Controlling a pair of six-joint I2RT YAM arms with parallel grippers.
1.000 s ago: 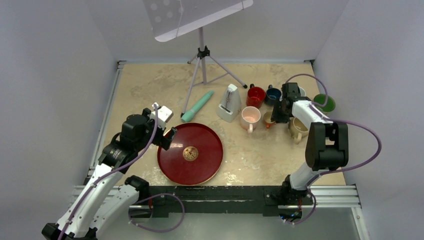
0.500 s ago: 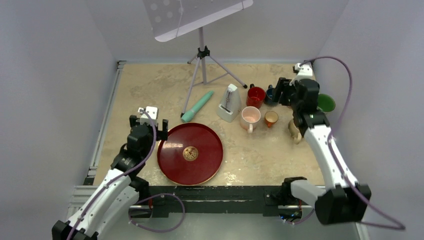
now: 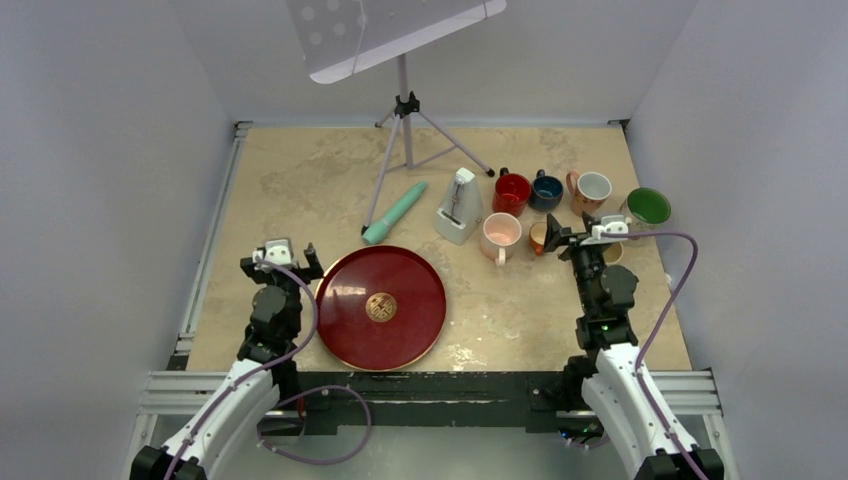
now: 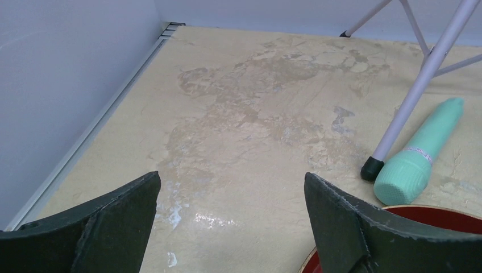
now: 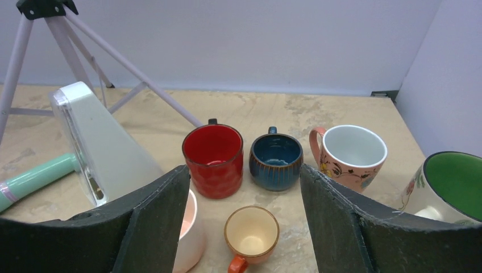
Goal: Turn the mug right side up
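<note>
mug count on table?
7: red, blue, floral in the back row; green far right; pink, small orange and beige in front. The beige one is partly hidden behind the right gripper.

Six mugs in plain view, red [image 3: 512,190], blue [image 3: 546,190], floral [image 3: 592,187], green-lined [image 3: 649,206], pink [image 3: 500,234], small orange [image 3: 538,236], one red tray [image 3: 345,290], one metronome [image 3: 459,208], one teal tube [image 3: 394,212], one music stand [image 3: 390,25]

Nothing legible — the label [image 4: 419,152] on the green tube [image 4: 435,132] is too small, the emblem [image 3: 380,307] on the red plate [image 3: 345,332] blurred.
</note>
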